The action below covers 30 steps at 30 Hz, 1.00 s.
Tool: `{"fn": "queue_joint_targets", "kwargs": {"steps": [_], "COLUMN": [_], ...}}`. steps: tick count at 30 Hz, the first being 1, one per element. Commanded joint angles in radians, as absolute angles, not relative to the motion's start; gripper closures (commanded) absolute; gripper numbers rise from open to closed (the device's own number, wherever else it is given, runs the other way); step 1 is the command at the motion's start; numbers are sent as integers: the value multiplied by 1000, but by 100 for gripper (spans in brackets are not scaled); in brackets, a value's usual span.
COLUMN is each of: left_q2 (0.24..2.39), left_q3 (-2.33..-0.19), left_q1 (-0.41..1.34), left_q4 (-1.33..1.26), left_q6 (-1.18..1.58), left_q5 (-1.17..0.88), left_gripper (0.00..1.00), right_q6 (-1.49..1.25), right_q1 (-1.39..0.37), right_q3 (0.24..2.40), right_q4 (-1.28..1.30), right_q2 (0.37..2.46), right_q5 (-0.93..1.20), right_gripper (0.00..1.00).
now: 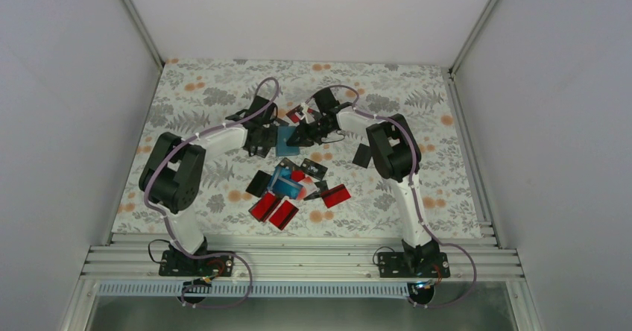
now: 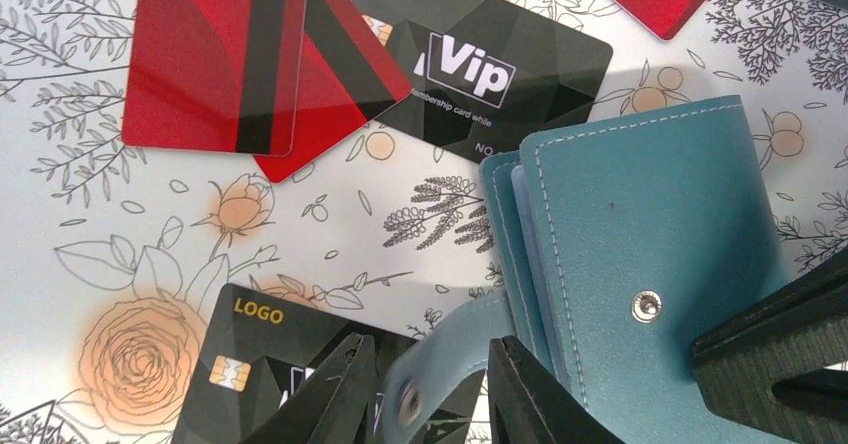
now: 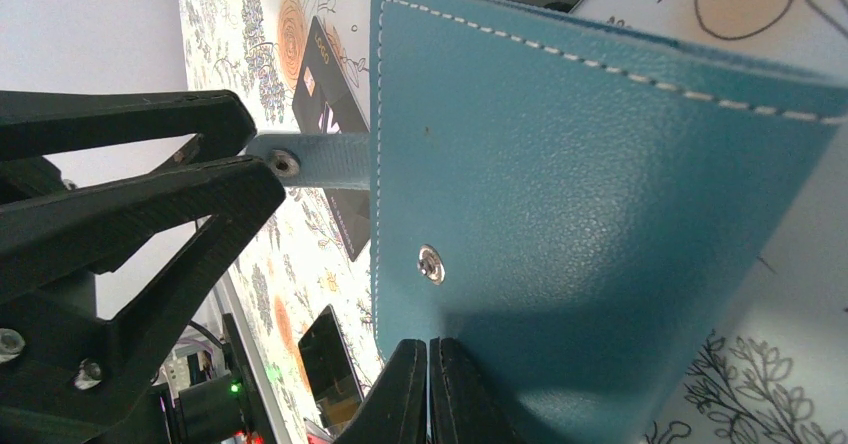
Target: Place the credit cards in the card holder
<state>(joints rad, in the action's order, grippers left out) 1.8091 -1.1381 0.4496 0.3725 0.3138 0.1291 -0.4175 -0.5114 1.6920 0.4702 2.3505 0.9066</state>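
Observation:
The teal card holder [image 1: 287, 142] [image 2: 640, 214] [image 3: 600, 214] lies closed at mid-table between both grippers. Its snap strap [image 2: 440, 349] [image 3: 320, 159] sticks out loose and hangs in the gap between the fingers of my left gripper [image 1: 270, 139] [image 2: 428, 344]. That gripper is open, its jaws not pinching the strap. My right gripper [image 1: 296, 138] [image 3: 430, 344] is shut, its tips pressed against the holder's outer face just below the snap stud [image 3: 431, 263]. Credit cards lie loose: red ones [image 2: 215, 59], a black Vip card [image 2: 480, 64], another black card [image 2: 250, 364] under my left fingers.
A heap of red, black and blue cards [image 1: 287, 191] lies on the flowered cloth nearer the arm bases. A single black card [image 1: 362, 156] sits beside the right arm, and a few more cards [image 1: 302, 113] lie behind the holder. White walls enclose the table.

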Motion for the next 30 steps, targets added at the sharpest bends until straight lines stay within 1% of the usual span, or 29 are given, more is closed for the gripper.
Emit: {"fn": "queue_joint_targets", "kwargs": {"steps": [1,8,18,26,30], "left_q2": [1750,1745,1790,1827,1827], "left_q3": [-1167,-1155,-1146,-1161,-1160], "left_q1": [446,446,445,444,445], "left_q4": [408,423,382,375,375], "left_q6": [307,292,285,284,284], "left_q5": [164,188,142,116,120], "left_gripper": [70,69,75,77,84], "right_q6": [-405,-405,-399,-395,-394], "right_q1": [-522,-523,-522,-522,-523], "right_q3": [1709,1710,1706,1706,1706], "right_q4": [496,497,503,505,506], "right_q2": [2381,2381,2378,2380,2382], "right_q5": [904,905,905,905,907], "right_gripper": [96,96,95,96,96]}}
